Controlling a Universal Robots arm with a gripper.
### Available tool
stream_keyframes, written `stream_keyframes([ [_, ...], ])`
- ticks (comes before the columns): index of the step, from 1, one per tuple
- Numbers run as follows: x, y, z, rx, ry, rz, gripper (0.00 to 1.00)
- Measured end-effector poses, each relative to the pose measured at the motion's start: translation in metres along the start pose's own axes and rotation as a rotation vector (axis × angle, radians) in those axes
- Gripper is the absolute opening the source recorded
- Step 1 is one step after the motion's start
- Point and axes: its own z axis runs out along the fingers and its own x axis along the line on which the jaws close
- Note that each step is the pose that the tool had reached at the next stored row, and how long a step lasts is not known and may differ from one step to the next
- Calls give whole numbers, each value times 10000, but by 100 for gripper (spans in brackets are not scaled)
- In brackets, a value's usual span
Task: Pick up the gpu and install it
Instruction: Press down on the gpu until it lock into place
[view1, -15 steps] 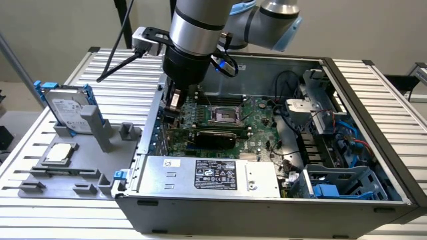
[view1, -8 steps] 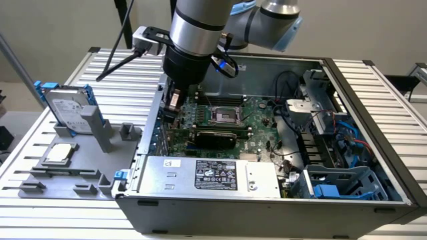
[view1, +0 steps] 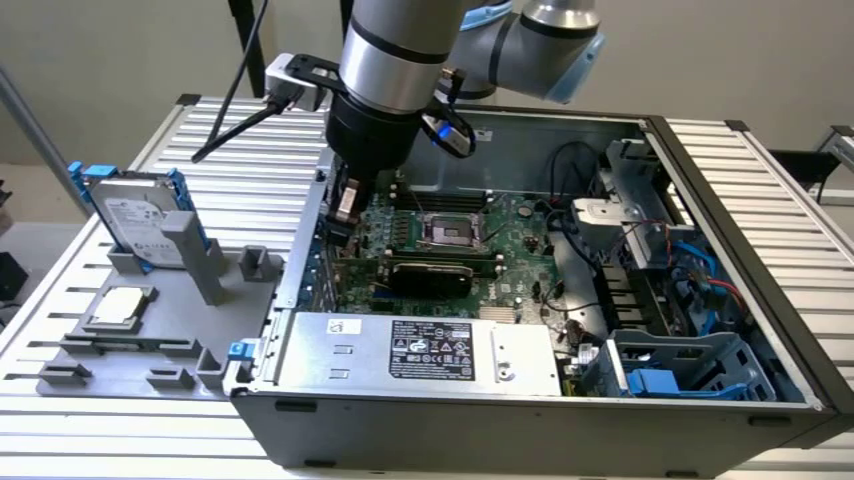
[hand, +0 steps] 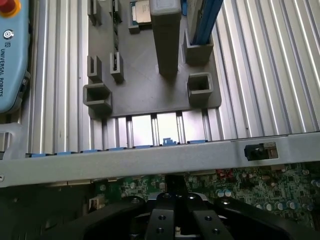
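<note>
The gpu (view1: 427, 272) stands on edge across the green motherboard (view1: 521, 235) inside the open computer case, its black cooler facing the front. My gripper (view1: 343, 212) hangs just inside the case's wall on the exterior view's left, at that end of the card. In the wrist view my gripper (hand: 172, 189) has its black fingers pressed together over the motherboard (hand: 260, 182), just inside the case wall (hand: 150, 159). Nothing shows between them. Whether the fingertips touch the card I cannot tell.
A grey fixture plate (view1: 160, 335) (hand: 145, 95) lies beside the case, holding a silver hard drive (view1: 140, 215) with blue rails and a processor chip (view1: 118, 305). The power supply (view1: 427, 350) fills the case's front, cables and a blue drive cage (view1: 681, 365) the other side.
</note>
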Motion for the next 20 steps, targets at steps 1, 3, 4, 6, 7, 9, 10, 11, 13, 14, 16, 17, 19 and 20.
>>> stream_keyframes([
  [1,0,0,2,0,0,17,11],
  [3,-1,0,4,-2,-7,42,11],
  [4,-1,0,4,-1,-11,49,11],
  [6,-2,-1,-1,1,-22,55,11],
  [7,-2,-4,-11,2,-29,57,11],
  [9,-2,-16,-52,0,-16,56,11],
  [10,-3,-23,-63,7,-18,56,11],
  [11,-3,-30,-71,37,-22,57,11],
  [13,-3,-34,-73,283,-51,64,11],
  [14,-4,-34,-74,460,-75,68,11],
  [16,-4,-35,-73,833,-123,76,11],
  [17,-4,-36,-74,1013,-147,81,11],
  [19,-4,-38,-74,1375,-193,90,11],
  [20,-4,-40,-75,1552,-215,94,11],
])
